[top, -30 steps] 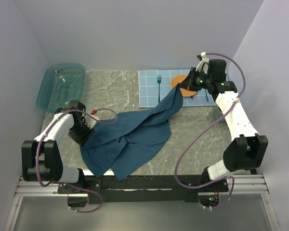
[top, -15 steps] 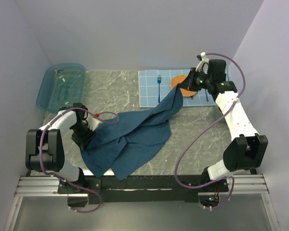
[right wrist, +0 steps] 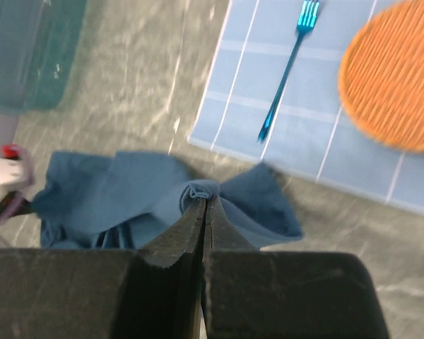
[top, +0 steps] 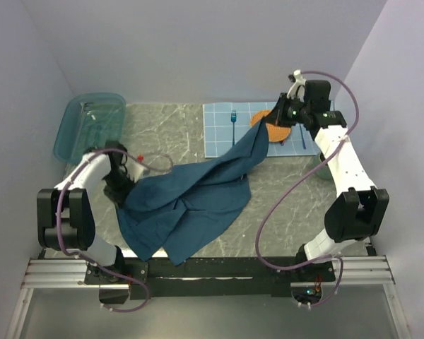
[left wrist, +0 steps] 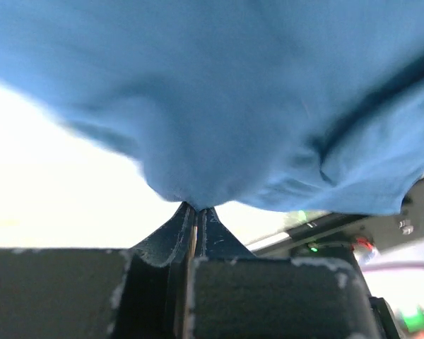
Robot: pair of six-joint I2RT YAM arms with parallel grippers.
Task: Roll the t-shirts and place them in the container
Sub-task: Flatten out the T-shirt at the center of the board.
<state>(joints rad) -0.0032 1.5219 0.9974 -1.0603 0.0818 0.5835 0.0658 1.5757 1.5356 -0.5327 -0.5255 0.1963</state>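
Within the last second the right gripper (top: pixel 279 117) had moved a little level over the plate (top: pixel 276 133), while the left gripper (top: pixel 119 182) had shifted a little away from the bases; the shirt (top: pixel 191 201) was stretched between them, its lower part lying on the table (top: pixel 162 127), so I judged it was being spread out, not yet rolled; both claws were pressed together, each pinching a bunch of cloth; only the wrist views showed those pinches; only the top view showed the shirt's whole spread
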